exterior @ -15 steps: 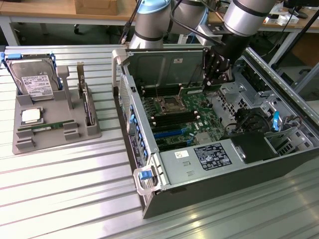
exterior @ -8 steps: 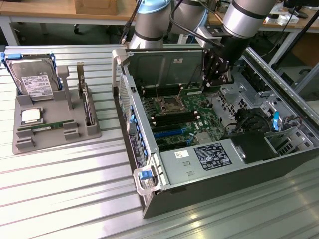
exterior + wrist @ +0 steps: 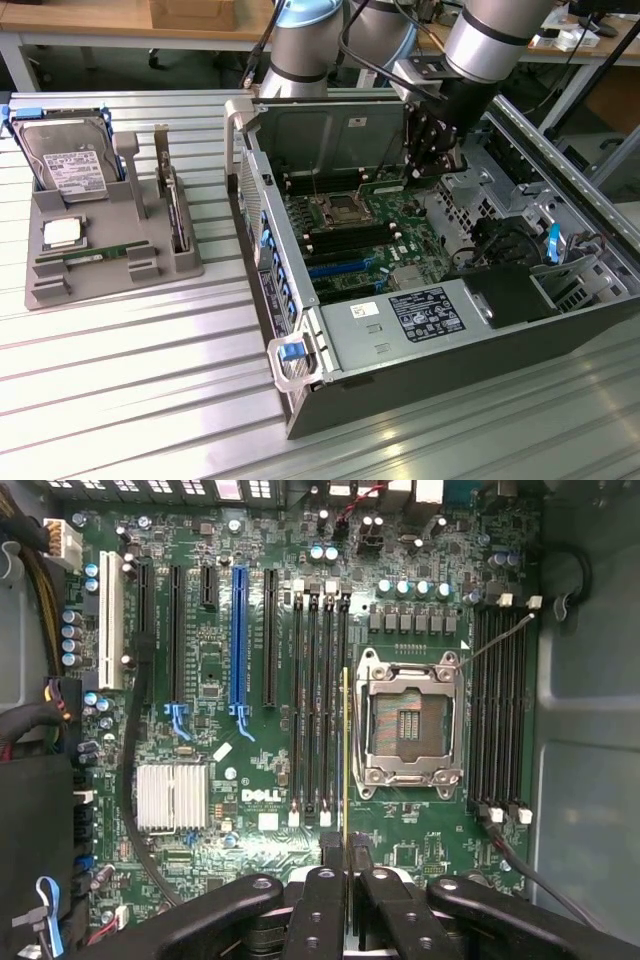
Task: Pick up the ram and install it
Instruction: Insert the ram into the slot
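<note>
My gripper (image 3: 345, 875) is shut on the ram (image 3: 345, 770), a thin green stick that I see edge-on, running away from the black fingers (image 3: 318, 905). The ram hangs above the row of black memory slots (image 3: 320, 710) beside the open CPU socket (image 3: 410, 725); whether it touches a slot I cannot tell. In the exterior view the gripper (image 3: 437, 160) is lowered into the open computer case (image 3: 450, 350), over the back part of the green motherboard (image 3: 350, 235).
A grey holder tray (image 3: 110, 285) stands at the exterior view's left with a hard drive (image 3: 68, 160), a square silver CPU chip (image 3: 62, 233) and another green stick (image 3: 95, 257). More memory slots (image 3: 500, 710), cables and case walls surround the board.
</note>
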Available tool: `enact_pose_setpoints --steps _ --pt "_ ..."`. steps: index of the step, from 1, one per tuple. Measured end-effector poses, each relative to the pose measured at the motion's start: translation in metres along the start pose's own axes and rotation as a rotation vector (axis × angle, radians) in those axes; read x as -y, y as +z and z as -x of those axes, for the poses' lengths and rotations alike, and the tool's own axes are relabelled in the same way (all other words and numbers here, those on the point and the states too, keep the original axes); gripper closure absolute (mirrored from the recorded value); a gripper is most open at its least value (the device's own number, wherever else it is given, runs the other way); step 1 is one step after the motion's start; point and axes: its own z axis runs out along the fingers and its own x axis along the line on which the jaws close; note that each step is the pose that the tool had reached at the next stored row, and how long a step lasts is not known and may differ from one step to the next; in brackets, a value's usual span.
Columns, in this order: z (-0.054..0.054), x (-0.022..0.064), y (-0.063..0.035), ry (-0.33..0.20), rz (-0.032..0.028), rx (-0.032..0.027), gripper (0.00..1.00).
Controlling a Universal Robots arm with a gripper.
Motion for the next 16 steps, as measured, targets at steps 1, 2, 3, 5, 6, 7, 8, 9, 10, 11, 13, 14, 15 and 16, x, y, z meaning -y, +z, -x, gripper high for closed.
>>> enact_pose_setpoints --steps 1,2,3,5,6,7,8,9,10,11,13,14,15,16 --pt "0.0 0.0 0.0005 0.0 0.0 0.0 0.87" --pt "-0.0001 0.0 0.0011 0.0 0.0 0.0001 0.87" --pt "-0.0001 0.0001 0.0018 0.0 0.0 0.0001 0.87" --pt "-0.0002 0.0001 0.003 0.0 0.0 0.0001 0.87" --pt "-0.0002 0.0002 0.0038 0.0 0.0 0.0001 0.87" --pt "-0.0002 0.0002 0.0044 0.0 0.0 0.0 0.87" --pt "-0.0003 0.0002 0.0049 0.0 0.0 0.0 0.87" --pt "-0.0003 0.0002 0.0054 0.0 0.0 0.0001 0.87" --pt "-0.0003 0.0002 0.0061 0.0 0.0 0.0001 0.87" --pt "-0.0004 0.0003 0.0068 0.0 0.0 0.0 0.87" --pt "-0.0004 0.0003 0.0077 0.0 0.0 0.0 0.87" --pt "-0.0005 0.0003 0.0085 0.0 0.0 0.0001 0.87" --pt "-0.0005 0.0004 0.0094 0.0 0.0 0.0 0.87" --pt "-0.0005 0.0004 0.0102 0.0 0.0 0.0001 0.87"
